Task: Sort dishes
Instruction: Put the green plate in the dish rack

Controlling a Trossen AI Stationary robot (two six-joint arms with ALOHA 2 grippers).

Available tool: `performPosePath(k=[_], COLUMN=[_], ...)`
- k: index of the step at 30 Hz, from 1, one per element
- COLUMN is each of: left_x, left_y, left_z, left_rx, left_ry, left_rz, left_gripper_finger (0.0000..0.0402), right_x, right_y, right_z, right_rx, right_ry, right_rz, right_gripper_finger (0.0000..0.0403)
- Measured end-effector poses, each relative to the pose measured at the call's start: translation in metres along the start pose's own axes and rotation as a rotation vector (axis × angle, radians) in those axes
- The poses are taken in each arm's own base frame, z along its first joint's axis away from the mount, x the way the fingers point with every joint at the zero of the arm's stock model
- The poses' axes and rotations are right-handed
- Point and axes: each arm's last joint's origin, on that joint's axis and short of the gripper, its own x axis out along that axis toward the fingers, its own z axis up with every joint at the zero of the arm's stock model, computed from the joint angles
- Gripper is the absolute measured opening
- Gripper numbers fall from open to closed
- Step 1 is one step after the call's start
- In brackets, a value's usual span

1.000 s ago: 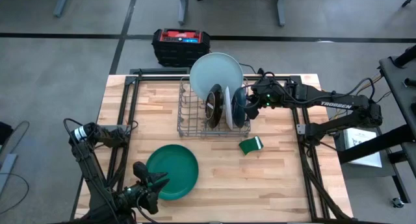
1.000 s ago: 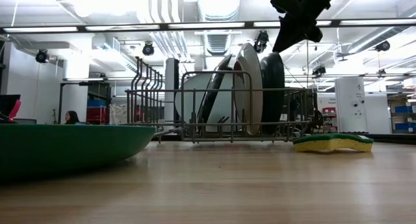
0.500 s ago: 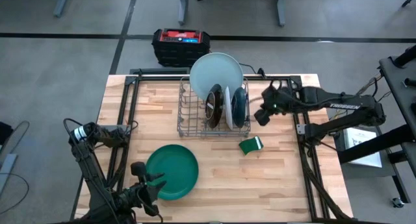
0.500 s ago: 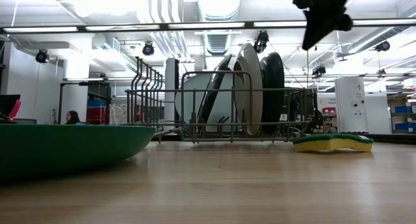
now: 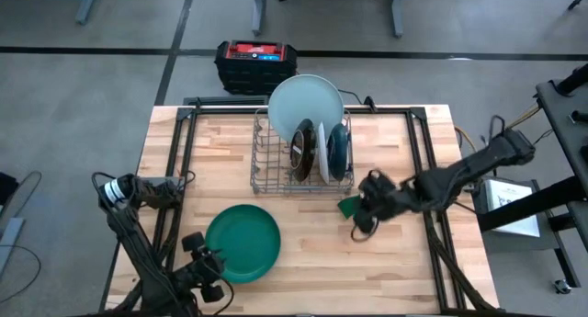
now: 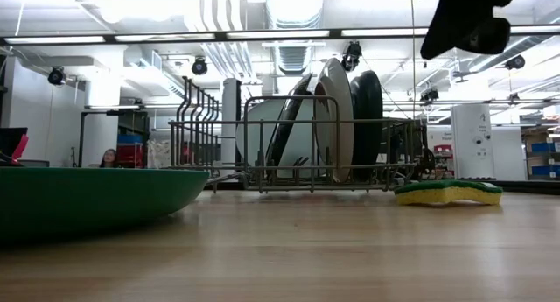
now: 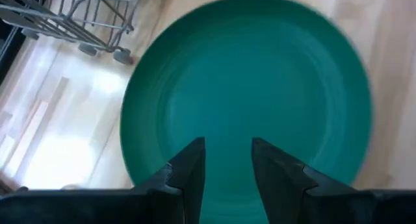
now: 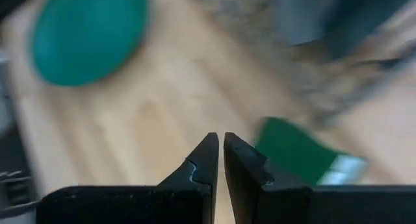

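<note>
Right gripper (image 5: pixel 361 218): jaws nearly closed, empty | sponge (image 5: pixel 353 205): partly hidden | left gripper (image 7: pixel 225 160): jaws narrowly apart, above green plate (image 5: pixel 243 243)

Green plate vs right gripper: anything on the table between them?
Only the sponge. High view shows bare wood between the green plate and the sponge; the sponge sits partly under the right gripper.

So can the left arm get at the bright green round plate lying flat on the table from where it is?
Probably yes: the left tool hovers open by the bright green round plate, nothing between them.
</note>
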Motion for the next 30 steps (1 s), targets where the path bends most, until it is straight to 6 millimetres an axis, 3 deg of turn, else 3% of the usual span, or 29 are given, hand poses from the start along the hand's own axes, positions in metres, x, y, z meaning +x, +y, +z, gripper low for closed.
performPosePath(k=[5,13,23,30], left_x=[0.021,0.049,0.071,0.076], left_y=[0.001,-0.008,-0.014,-0.013], left_z=[-0.016,-0.035,-0.052,-0.055], left_rx=[-0.021,-0.084,-0.108,-0.111], left_ry=[-0.086,-0.097,-0.110,-0.110], left_rz=[0.029,-0.057,-0.155,-0.161], left_gripper_finger=[0.0116,0.0116,0.0116,0.0116], right_x=[0.024,0.082,0.151,0.179], right_y=[0.035,0.086,0.135,0.154], right_z=[-0.023,-0.039,-0.051,-0.048], right_rx=[-0.006,0.076,0.137,0.157], right_ry=[-0.045,-0.113,-0.067,-0.063], right_rz=[0.171,0.327,0.261,0.215], right_gripper_finger=[0.0018,0.0018,0.0024,0.0086])
